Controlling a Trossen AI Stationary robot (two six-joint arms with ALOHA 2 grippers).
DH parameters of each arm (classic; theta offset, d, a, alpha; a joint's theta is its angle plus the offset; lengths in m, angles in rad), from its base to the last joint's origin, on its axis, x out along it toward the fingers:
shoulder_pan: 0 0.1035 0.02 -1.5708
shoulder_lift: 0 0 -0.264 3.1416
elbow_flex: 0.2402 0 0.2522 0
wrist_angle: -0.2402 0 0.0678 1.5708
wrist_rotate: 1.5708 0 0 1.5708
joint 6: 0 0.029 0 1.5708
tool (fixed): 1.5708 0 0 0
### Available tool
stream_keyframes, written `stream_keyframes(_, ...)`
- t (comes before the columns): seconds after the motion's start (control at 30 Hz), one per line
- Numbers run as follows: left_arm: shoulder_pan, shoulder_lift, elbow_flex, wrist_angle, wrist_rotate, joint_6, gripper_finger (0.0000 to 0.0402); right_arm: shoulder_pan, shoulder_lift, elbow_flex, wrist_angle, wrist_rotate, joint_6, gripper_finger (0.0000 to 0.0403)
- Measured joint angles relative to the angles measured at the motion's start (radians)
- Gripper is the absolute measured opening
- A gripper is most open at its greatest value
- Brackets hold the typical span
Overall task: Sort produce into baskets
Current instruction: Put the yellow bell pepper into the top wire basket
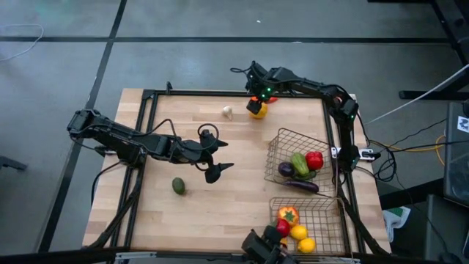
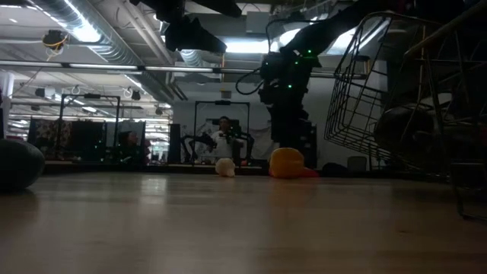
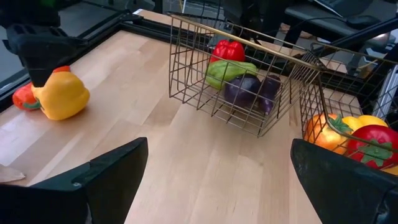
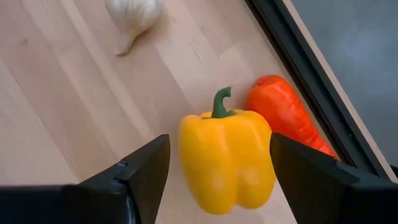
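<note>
A yellow pepper (image 4: 227, 158) lies on the table near the far edge, next to an orange-red piece (image 4: 283, 112); a white garlic (image 4: 134, 15) lies a little to its left. My right gripper (image 1: 256, 101) is open over the pepper, one finger on each side of it. My left gripper (image 1: 214, 154) is open and empty above the table's middle. A green avocado (image 1: 178, 185) lies to the near left of it. Two wire baskets, one at the right (image 1: 282, 143) and one at the near right (image 1: 326, 220), hold produce. My right gripper comes at the yellow pepper from above, its fingers (image 4: 311, 168) on either side of the pepper's body. One finger stands right against the pepper's side (image 4: 267, 155); whether it touches, I cannot tell. The pepper rests on the table (image 2: 287, 162).
The right basket holds a red pepper (image 1: 314, 159), a green piece (image 1: 299, 163) and a purple piece (image 1: 286, 169); an eggplant (image 1: 300, 186) lies at its near side. The near-right basket holds orange, red and yellow pieces (image 1: 293, 224). A dark frame (image 1: 234, 93) rims the table.
</note>
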Motion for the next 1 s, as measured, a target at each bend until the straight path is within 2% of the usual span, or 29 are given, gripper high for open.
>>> stream_keyframes(1.0,0.000,0.000,0.000,-0.004,0.000,0.023,0.0392,-0.001,0.000,-0.001,0.012,0.003,0.000,0.0273)
